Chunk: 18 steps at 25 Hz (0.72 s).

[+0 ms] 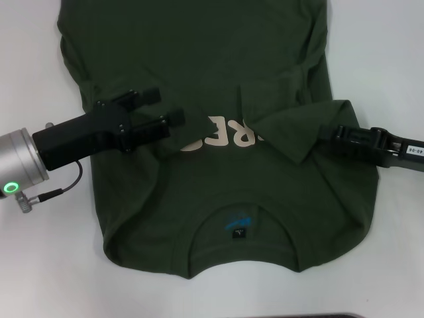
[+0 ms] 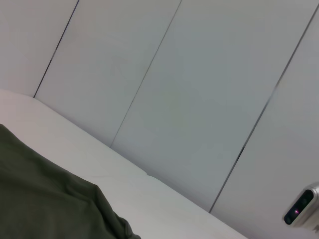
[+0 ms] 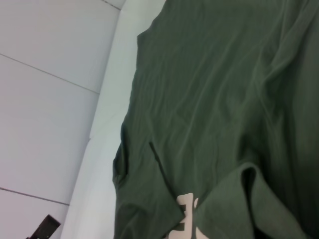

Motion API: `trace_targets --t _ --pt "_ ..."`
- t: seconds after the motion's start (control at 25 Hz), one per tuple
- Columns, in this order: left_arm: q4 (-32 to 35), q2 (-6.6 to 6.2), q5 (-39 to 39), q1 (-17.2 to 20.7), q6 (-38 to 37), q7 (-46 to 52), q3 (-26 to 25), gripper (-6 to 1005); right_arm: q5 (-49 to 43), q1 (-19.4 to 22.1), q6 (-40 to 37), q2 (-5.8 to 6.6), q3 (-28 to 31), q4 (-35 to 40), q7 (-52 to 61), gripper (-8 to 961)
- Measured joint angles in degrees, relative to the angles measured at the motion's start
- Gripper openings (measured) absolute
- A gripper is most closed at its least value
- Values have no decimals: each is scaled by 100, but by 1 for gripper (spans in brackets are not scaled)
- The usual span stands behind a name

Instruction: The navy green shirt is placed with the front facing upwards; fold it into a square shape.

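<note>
Table (image 1: 40, 278), white, carries the navy green shirt (image 1: 218, 53) spread front-up, collar nearest the robot, both sleeves drawn in over the cream lettering. Left gripper (image 1: 170, 109), fingers spread, pokes the left sleeve fold; right gripper's grip at the right sleeve fold cannot be told, cloth-covered.

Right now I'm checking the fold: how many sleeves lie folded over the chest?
2. The left sleeve lies by the left tool; the right sleeve by the right tool, both covering the navy green shirt's lettering.
</note>
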<state>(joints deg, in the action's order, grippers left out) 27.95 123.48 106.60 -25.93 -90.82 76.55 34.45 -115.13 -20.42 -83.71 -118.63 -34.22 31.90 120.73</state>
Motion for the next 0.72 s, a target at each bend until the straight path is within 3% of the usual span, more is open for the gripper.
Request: trace_targets --t 0.72 --pt "0 9 0 0 32 -18 0 842 -1 -323 315 -81 -203 -156 -57 704"
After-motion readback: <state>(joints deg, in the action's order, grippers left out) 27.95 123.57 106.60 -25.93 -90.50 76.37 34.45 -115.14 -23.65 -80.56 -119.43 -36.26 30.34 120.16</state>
